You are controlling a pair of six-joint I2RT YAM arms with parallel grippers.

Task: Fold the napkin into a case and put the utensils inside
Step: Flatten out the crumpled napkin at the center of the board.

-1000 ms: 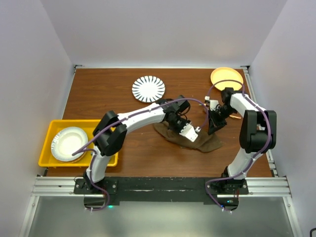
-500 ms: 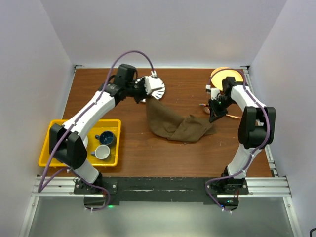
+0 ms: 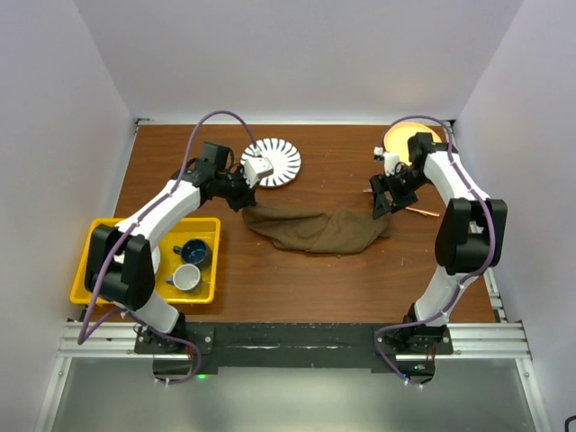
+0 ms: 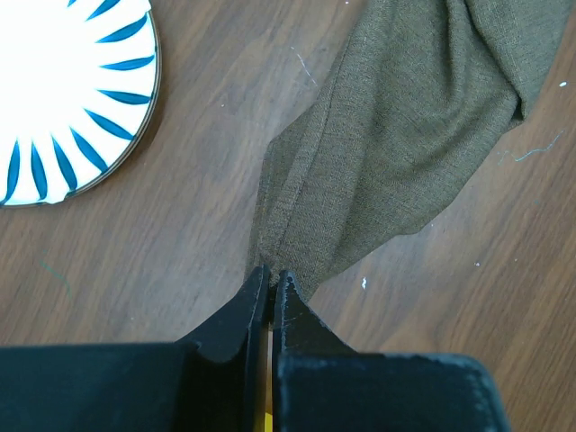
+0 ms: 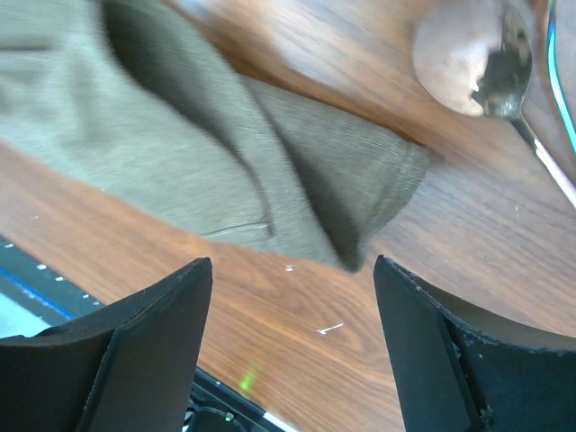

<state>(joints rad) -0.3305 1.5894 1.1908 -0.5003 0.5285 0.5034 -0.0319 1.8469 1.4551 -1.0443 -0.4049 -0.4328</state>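
Olive-brown napkin [image 3: 315, 230] lying as a long, rumpled band on the wooden table [image 3: 270, 279], nearer than the striped plate [image 3: 272, 162].
Plain cloth, creased and bunched. The left gripper [image 4: 270, 279], by the plate's near edge, is clamped on the napkin's gathered left corner. Well right of the plate, the right gripper [image 5: 292, 265] stands wide apart over the right end, holding nothing; a spoon [image 5: 472, 58] lies just beyond.

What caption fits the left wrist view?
Left tool shut on a bunched corner of the napkin, striped plate lying apart on the wood.
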